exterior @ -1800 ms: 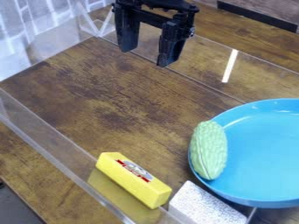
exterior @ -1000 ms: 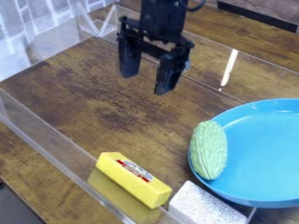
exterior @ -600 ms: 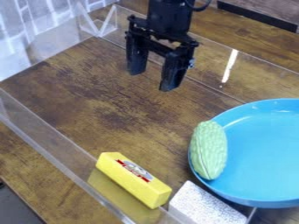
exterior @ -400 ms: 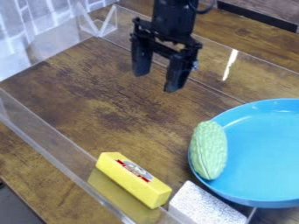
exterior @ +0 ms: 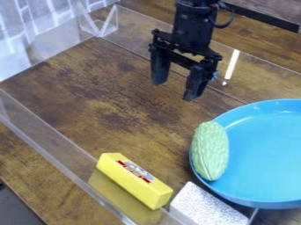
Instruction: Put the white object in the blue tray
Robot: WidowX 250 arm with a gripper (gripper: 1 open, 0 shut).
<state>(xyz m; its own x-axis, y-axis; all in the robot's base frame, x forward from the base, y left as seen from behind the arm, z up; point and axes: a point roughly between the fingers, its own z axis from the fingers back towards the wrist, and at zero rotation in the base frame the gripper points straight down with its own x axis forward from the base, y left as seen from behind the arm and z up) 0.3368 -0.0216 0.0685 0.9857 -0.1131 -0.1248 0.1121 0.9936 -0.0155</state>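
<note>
Speckled white object (exterior: 207,208) at bottom edge, just beside blue tray (exterior: 265,158)

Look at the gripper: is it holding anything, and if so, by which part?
Nothing is held. The gripper hangs open and empty above the wooden table.

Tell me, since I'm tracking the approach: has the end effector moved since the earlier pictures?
Yes. The open end effector has shifted right and lower in the view, closer to the blue tray, which has stayed put.
</note>
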